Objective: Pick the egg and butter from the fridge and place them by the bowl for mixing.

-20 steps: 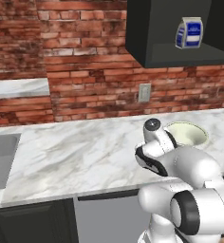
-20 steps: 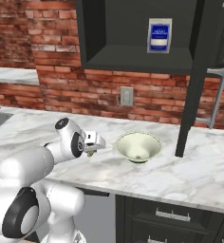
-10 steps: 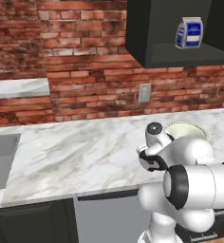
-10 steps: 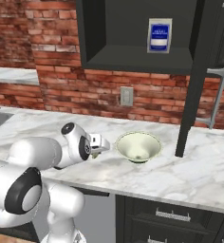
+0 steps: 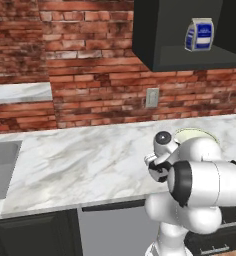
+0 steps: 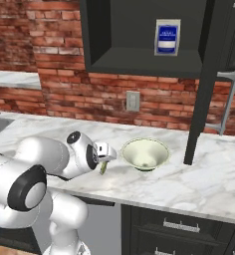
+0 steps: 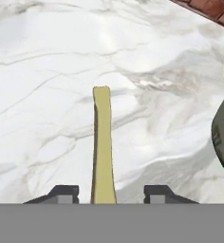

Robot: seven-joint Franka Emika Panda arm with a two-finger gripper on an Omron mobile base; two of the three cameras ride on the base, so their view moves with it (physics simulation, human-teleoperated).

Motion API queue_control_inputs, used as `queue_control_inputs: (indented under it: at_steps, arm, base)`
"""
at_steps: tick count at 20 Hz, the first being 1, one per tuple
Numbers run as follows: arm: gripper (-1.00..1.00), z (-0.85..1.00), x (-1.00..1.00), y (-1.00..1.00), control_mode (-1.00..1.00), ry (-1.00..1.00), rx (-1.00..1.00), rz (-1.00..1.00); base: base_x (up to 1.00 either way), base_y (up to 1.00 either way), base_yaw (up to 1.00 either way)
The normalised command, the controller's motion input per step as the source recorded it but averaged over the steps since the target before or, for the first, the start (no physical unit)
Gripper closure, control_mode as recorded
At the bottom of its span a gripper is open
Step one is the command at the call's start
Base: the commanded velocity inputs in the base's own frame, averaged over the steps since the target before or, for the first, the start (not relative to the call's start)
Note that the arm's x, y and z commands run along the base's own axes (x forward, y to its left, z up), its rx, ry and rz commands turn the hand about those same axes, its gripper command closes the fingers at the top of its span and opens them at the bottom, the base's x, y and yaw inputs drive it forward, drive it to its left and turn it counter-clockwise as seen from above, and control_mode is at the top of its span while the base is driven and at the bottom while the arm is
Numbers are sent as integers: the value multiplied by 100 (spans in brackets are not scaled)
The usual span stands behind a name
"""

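Marble counter [image 6: 199, 184] as before, my arm swung further toward the bowl [image 6: 144, 153] than a second ago, my gripper [image 7: 103, 192] now with fingers apart, butter [image 7: 102, 142] upright between them, bowl just beside.

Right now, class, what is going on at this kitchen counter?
The white robot arm reaches low over the marble counter, beside the bowl. A pale yellow butter stick sits between its jaws, which stand apart with a gap on each side, so it looks set down, not gripped.
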Motion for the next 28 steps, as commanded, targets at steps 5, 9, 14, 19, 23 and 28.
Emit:
queue_control_inputs:
  at_steps: [5, 9, 14, 19, 23, 28]
  arm:
    - [-100, 0, 1, -5, -100, -3, 0, 0]
    - [-100, 22, -6, 2, -100, 0, 1, -1]
    - [-100, 73, -32, 12, -100, 1, 3, -6]
    - [-100, 71, -65, 15, -100, 14, 14, -12]
    - [-100, 45, -91, 18, -100, 12, 30, -8]
    - [-100, 52, -89, 12, -100, 8, 27, -6]
  base:
    - [0, 0, 0]
    - [0, 0, 0]
    - [0, 0, 0]
    - [0, 0, 0]
    - [0, 0, 0]
    - [0, 0, 0]
